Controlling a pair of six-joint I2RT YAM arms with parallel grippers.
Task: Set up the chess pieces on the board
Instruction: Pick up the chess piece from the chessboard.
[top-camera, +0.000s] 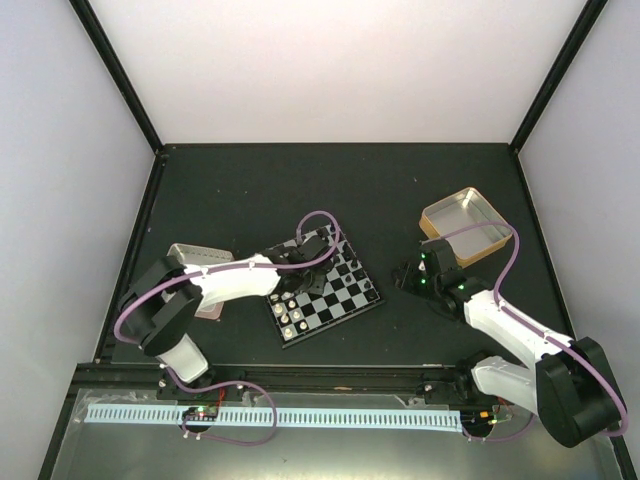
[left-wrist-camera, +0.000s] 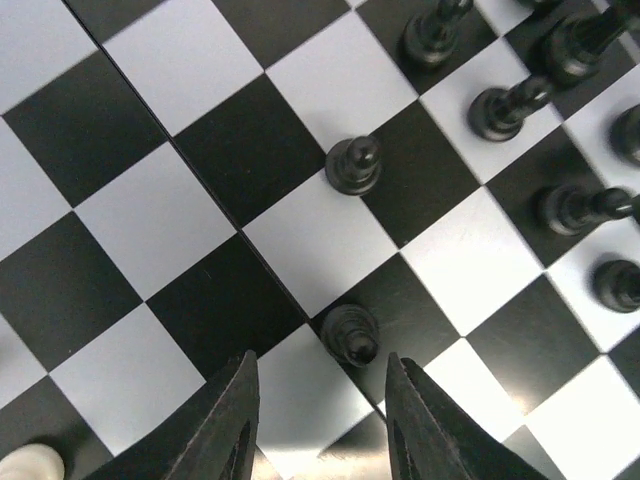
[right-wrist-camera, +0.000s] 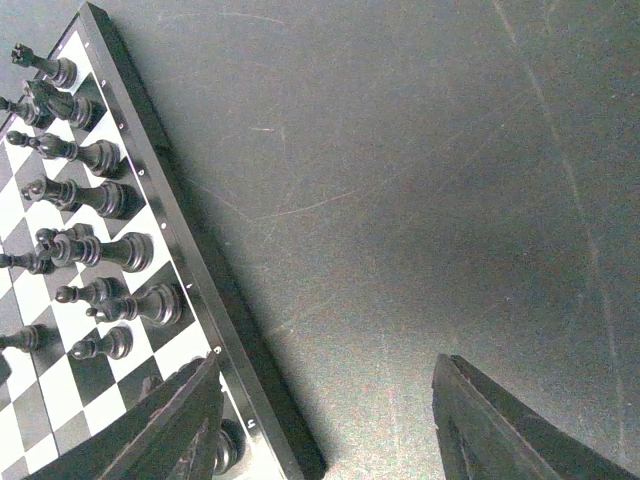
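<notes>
left gripper (left-wrist-camera: 320, 372) | spread (empty) | black pawn (left-wrist-camera: 350, 335) just ahead

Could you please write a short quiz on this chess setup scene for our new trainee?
1. True or false: the left claw grips a pawn above the board.
2. The right claw hovers over: A the board's centre; B the dark table; C a cup.
3. Fill in: the piece at the left wrist view's bottom-left corner is ____ in colour.
Key: 1 false, it is open; 2 B; 3 cream-white.

Black-and-pale-grey chequered board (top-camera: 335, 295), black chessmen (left-wrist-camera: 353, 165)
</notes>
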